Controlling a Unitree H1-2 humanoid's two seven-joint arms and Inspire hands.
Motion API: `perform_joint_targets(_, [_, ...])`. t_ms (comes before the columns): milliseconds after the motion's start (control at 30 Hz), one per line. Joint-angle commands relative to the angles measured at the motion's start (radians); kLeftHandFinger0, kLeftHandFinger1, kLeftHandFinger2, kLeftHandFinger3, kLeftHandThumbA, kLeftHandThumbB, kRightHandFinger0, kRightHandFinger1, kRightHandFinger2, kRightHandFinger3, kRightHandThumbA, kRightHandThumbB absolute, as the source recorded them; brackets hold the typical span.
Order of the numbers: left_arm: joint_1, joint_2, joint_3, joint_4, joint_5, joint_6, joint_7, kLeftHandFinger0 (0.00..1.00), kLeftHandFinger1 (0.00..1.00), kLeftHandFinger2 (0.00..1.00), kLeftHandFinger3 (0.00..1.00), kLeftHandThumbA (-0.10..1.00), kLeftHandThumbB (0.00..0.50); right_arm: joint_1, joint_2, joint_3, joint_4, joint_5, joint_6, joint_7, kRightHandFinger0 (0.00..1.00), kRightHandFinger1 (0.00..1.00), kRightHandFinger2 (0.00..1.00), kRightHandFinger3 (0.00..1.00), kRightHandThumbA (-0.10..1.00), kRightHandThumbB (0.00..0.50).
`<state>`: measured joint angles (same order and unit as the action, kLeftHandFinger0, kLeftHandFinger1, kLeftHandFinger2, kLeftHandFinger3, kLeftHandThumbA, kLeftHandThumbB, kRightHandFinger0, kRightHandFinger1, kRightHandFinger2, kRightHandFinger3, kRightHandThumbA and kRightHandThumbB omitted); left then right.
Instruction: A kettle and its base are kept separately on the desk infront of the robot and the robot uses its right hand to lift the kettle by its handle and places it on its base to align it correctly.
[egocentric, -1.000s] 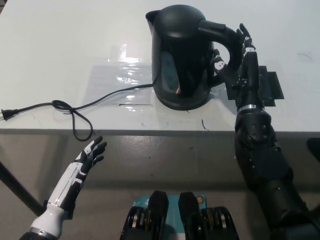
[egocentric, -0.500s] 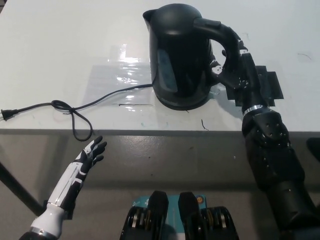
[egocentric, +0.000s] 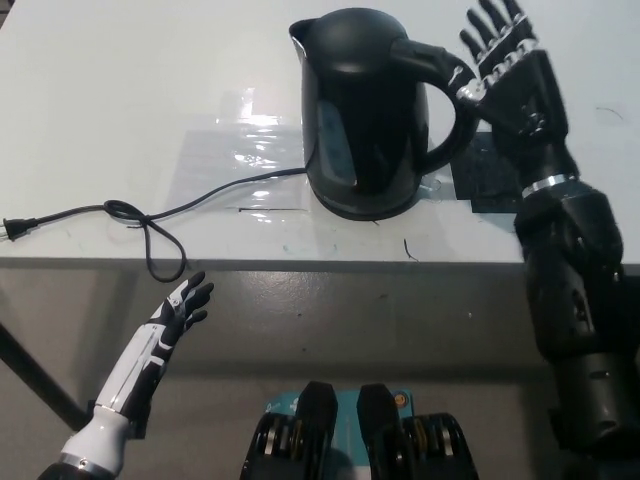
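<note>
From the head view I see the black kettle (egocentric: 365, 110) standing upright on its base (egocentric: 362, 205) at about 12 o'clock on the white bench (egocentric: 120, 90), handle pointing toward 3 o'clock. My right hand (egocentric: 510, 75) is released, fingers spread, just beside the handle at 2 o'clock and grasping nothing. A black cord (egocentric: 150, 215) runs from the base toward 9 o'clock, ending in a plug (egocentric: 14, 229). My left hand (egocentric: 180, 312) rests at 8 o'clock below the bench edge, fingers loosely open and empty.
</note>
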<state>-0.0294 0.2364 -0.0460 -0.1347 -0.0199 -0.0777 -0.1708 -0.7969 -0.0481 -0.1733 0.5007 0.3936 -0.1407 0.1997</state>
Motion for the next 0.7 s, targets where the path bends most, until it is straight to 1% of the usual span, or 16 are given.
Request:
perform_joint_targets(0, [-0.016,0.014,0.009,-0.011,-0.014,-0.025,-0.017,1.00,1.00,1.00,1.00,1.00,0.110,-0.026,-0.026,-0.013,-0.033,0.028,-0.005,0.032,1.00,1.00,1.00,1.00,0.81,0.500])
perform_joint_targets(67, [-0.016,0.013,0.010,-0.014,-0.015,-0.020,-0.016,1.00,1.00,1.00,1.00,1.00,0.124,-0.025,-0.034,-0.009,-0.014,-0.021,-0.058,0.005,1.00,1.00,1.00,1.00,0.83,0.500])
perform_joint_targets(167, [-0.015,0.012,0.009,-0.020,-0.015,-0.011,-0.014,1.00,1.00,1.00,1.00,1.00,0.130,-0.023,-0.044,-0.004,0.007,-0.088,-0.108,-0.048,1.00,1.00,1.00,1.00,0.80,0.500])
perform_joint_targets(200, [-0.015,0.011,0.008,-0.018,-0.012,-0.015,-0.014,1.00,1.00,1.00,1.00,1.00,0.130,-0.019,-0.048,-0.003,0.004,-0.119,-0.122,-0.074,1.00,1.00,1.00,1.00,0.82,0.500])
perform_joint_targets(267, [-0.017,0.013,0.007,-0.012,-0.009,-0.021,-0.015,1.00,1.00,1.00,1.00,1.00,0.127,-0.006,-0.065,-0.005,-0.024,-0.198,-0.186,-0.131,1.00,1.00,1.00,1.00,0.89,0.500])
perform_joint_targets(300, [-0.019,0.013,0.008,-0.014,-0.009,-0.017,-0.014,1.00,1.00,1.00,1.00,1.00,0.131,0.012,-0.066,-0.012,-0.096,-0.232,-0.205,-0.154,1.00,1.00,1.00,1.00,0.93,0.500])
perform_joint_targets(333, [-0.021,0.013,0.010,-0.014,-0.014,-0.017,-0.015,1.00,1.00,1.00,1.00,1.00,0.134,0.034,-0.057,-0.019,-0.191,-0.262,-0.206,-0.178,1.00,1.00,1.00,1.00,0.96,0.500])
perform_joint_targets(400, [-0.022,0.013,0.011,-0.014,-0.016,-0.017,-0.015,1.00,1.00,1.00,1.00,1.00,0.135,0.042,-0.054,-0.019,-0.223,-0.274,-0.203,-0.191,1.00,1.00,1.00,1.00,0.97,0.500])
perform_joint_targets(433, [-0.022,0.015,0.011,-0.011,-0.018,-0.020,-0.017,1.00,1.00,1.00,1.00,1.00,0.136,0.066,-0.046,-0.026,-0.316,-0.292,-0.178,-0.204,1.00,1.00,1.00,1.00,1.00,0.500])
perform_joint_targets(500, [-0.024,0.017,0.012,-0.007,-0.019,-0.024,-0.018,1.00,1.00,1.00,1.00,1.00,0.137,0.107,-0.035,-0.035,-0.475,-0.331,-0.140,-0.225,1.00,1.00,1.00,1.00,1.00,0.500])
perform_joint_targets(567, [-0.020,0.016,0.012,-0.006,-0.015,-0.021,-0.016,1.00,1.00,1.00,1.00,1.00,0.132,0.206,-0.029,-0.051,-0.804,-0.468,-0.107,-0.225,1.00,1.00,1.00,1.00,1.00,0.500])
perform_joint_targets(600, [-0.017,0.016,0.010,-0.007,-0.009,-0.022,-0.014,1.00,1.00,1.00,1.00,1.00,0.139,0.238,-0.019,-0.056,-0.891,-0.489,-0.083,-0.219,1.00,1.00,1.00,1.00,1.00,0.500])
perform_joint_targets(667, [-0.015,0.014,0.011,-0.007,-0.011,-0.025,-0.014,1.00,1.00,1.00,1.00,1.00,0.133,0.290,-0.016,-0.061,-0.994,-0.485,-0.101,-0.193,1.00,1.00,1.00,1.00,1.00,0.500])
